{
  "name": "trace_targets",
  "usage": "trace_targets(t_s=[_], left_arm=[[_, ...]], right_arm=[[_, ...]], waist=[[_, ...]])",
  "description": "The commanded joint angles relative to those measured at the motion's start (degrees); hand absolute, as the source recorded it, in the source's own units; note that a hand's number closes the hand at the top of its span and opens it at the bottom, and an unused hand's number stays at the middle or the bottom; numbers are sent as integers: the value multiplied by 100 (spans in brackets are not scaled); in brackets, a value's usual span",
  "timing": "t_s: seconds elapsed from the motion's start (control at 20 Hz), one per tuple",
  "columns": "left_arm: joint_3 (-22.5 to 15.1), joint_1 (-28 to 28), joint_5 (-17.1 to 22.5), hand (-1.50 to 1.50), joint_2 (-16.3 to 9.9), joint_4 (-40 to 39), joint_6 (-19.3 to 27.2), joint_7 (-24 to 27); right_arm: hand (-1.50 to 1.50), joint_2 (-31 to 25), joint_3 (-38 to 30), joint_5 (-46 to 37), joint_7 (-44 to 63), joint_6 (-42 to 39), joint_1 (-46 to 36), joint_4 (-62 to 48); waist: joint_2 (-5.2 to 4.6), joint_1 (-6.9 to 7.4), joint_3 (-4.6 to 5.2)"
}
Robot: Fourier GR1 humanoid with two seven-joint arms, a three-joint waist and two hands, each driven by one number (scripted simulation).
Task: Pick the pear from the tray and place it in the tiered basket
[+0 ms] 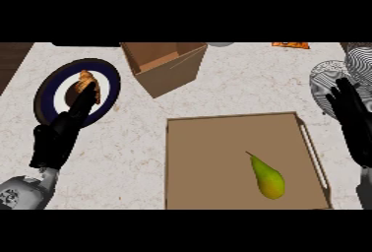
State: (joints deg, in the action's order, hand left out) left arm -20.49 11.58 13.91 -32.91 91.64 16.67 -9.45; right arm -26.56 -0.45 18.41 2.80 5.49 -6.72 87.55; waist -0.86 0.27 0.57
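Waiting on the tray point(210, 147), the pear point(267, 177) has not been picked up — the task looks barely begun.

The pale speckled bench point(240, 93) carries everything: the brown tray in the lower middle, an open cardboard box point(166, 66) behind it, a dark-rimmed plate point(109, 81) at the left with a small orange-brown food item point(85, 78) on it, and the patterned tiered basket point(330, 78) at the far right edge. The pear lies on its side in the tray's right half, stem toward the upper left, untouched. The right hand point(355, 123) stands just beside the tray and in front of the basket, its fingers straight and holding nothing. The left hand point(62, 130) reaches over the plate — fingers extended, empty, apparently resting. Grasp, lift and placing all remain.
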Motion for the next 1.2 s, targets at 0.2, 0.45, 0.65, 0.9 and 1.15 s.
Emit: trace_targets(t_s=[0.2, 0.45, 0.65, 0.9, 1.15], left_arm=[[-42, -4, 242, 0, 843, -467, -334, 864], [-32, -41, 530, 0, 1155, -1192, -866, 1395], [142, -186, 317, 0, 1415, -1455, -883, 1638], [140, -404, 310, 0, 1353, -1557, -935, 1846], [32, -278, 266, 0, 1408, -1468, -881, 1659]], right_arm=[[-150, 1356, 1407, -321, 1381, 489, -844, -550], [-150, 2515, 1705, -640, 1212, 1195, -1188, -1458], [-150, 2191, 1566, -1059, 750, 1037, -1486, -1418], [-150, 898, 2151, -1686, 2270, 401, -1731, -468], [-150, -363, 2808, -1975, 3797, -1265, -2641, -398]], waist=[[34, 108, -40], [10, 52, -51], [79, -15, -55], [106, -74, -44], [146, -47, -14]])
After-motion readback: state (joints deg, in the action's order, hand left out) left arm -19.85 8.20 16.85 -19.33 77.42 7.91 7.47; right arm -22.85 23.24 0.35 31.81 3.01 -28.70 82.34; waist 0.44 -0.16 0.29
